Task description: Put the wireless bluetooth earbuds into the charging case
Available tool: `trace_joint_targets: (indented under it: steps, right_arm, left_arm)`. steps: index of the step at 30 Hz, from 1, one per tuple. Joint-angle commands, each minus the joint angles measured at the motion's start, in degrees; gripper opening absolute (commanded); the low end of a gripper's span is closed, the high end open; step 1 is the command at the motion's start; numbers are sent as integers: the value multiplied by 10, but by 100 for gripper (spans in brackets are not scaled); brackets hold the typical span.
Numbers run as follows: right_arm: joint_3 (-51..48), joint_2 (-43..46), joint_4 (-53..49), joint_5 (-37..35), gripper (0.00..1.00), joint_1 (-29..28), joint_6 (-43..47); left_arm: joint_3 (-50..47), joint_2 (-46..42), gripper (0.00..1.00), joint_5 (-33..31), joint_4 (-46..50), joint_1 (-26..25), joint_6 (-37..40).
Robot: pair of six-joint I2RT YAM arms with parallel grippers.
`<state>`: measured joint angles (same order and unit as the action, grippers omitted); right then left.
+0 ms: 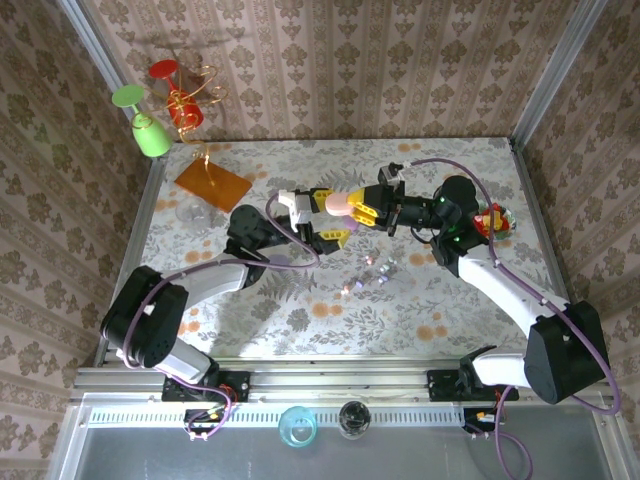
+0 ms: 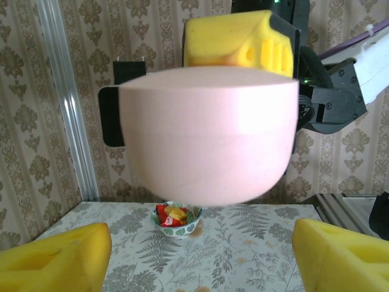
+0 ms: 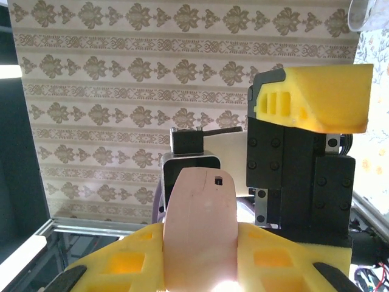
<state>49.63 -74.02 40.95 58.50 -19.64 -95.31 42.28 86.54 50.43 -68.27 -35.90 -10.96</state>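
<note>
A pale pink pebble-shaped charging case [image 1: 340, 203] hangs above the table's middle, and my right gripper [image 1: 362, 208] is shut on it. In the right wrist view the charging case [image 3: 199, 237] stands upright, squeezed between the two yellow pads of the right gripper [image 3: 200, 258]. My left gripper [image 1: 330, 218] is open below the case's far end. Its yellow fingertips [image 2: 58, 255] stand wide apart below the charging case [image 2: 206, 140], clear of it. Several tiny glossy earbuds [image 1: 378, 264] lie loose on the patterned table below.
A small bowl of red and yellow sweets [image 1: 495, 220] sits at the right by the right arm; it is also in the left wrist view [image 2: 176, 220]. A green glass [image 1: 150, 130], a red glass [image 1: 180, 100] and an orange card [image 1: 212, 183] stand at the back left.
</note>
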Motion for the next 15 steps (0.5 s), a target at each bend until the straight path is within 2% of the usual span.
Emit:
trace_joint_targets:
  steps: [1,6,15]
  right_arm:
    - [-4,-3,35,-14,0,-4,-14]
    - [-11,1,28,-17,0,-4,-10]
    - [-18,15,-6,-22,0,-4,18]
  left_arm:
    - [24,-3,76,24,-49,-5,-13]
    - [19,-14,74,16,-53,-5,-18]
    - [17,-27,64,-6,-53,-1,-27]
